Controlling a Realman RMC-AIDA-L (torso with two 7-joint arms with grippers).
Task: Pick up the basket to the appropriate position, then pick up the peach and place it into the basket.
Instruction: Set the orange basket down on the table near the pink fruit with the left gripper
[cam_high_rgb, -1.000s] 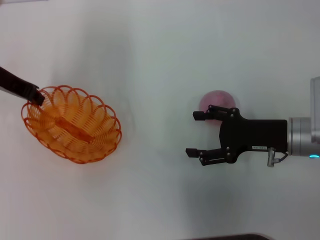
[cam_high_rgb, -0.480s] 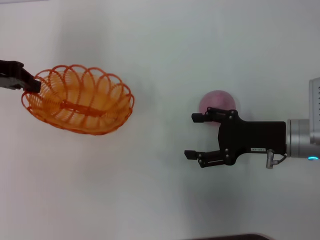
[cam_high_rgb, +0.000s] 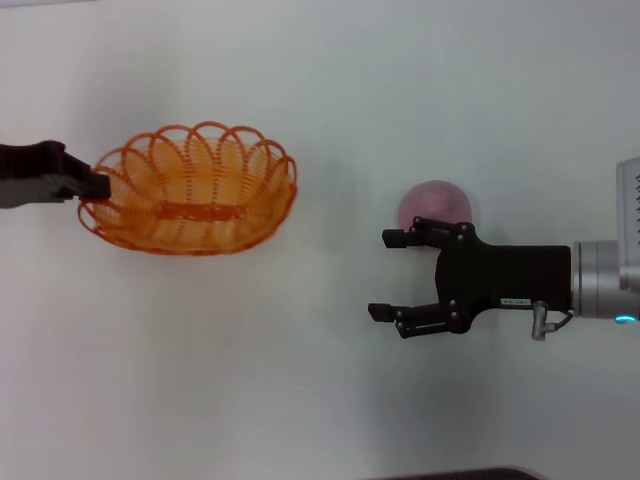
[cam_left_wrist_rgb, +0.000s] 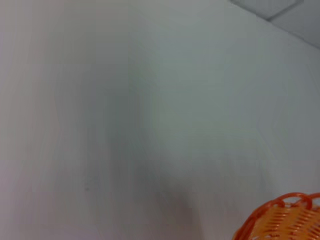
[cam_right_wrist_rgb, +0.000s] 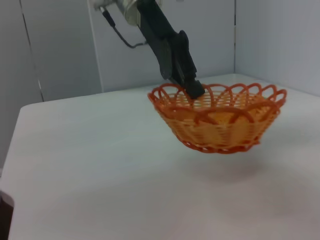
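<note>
A: basket (cam_high_rgb: 190, 188) status?
B: Orange looped wire, scalloped rim, shallow oval. Upper left of the head frame, off the white desk (cam_high_rgb: 320, 90), tilted. Left gripper (cam_high_rgb: 97, 186) fingers clenched on its left rim.
A: peach (cam_high_rgb: 432, 205)?
B: Pinkish-purple ball, right of centre, on the desk. Right gripper (cam_high_rgb: 389, 275) just below it, fingers spread, holding nothing.

White table (cam_high_rgb: 300, 400); peach (cam_high_rgb: 434, 205) resting on it.

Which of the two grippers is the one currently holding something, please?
The left gripper: it is shut on the rim of the basket, held above the table. The right gripper hangs open beside the peach.
</note>
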